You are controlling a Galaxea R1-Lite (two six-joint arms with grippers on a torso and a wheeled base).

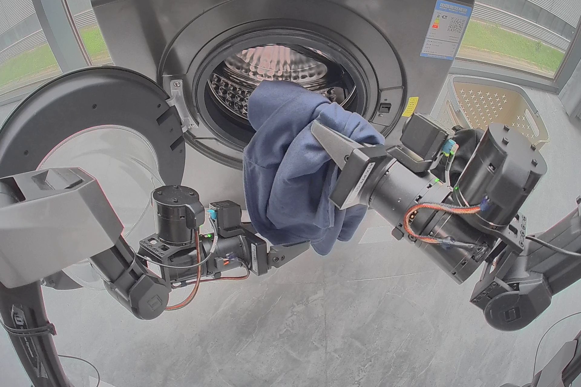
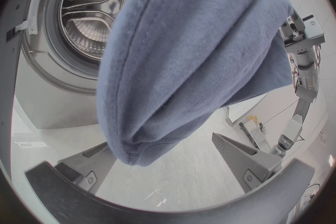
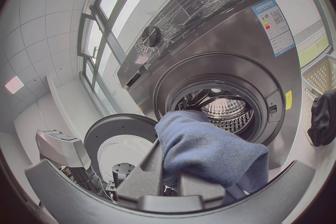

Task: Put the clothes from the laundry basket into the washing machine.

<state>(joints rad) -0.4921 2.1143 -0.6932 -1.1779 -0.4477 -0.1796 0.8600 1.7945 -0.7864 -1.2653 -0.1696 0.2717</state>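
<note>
The blue garment (image 1: 290,176) is hanging in front of the washing machine's (image 1: 387,43) open drum mouth. The right tool (image 1: 324,137) is clenching its upper folds from the side. The left tool (image 1: 299,249) is sitting released, fingers spread, just beneath the cloth's lower edge. The laundry basket (image 1: 496,104) is standing beside the machine, holding a dark garment (image 3: 323,116).

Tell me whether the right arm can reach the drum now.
Probably yes: the door is swung wide, and nothing stands between the right gripper, shut on the garment, and the drum.
</note>
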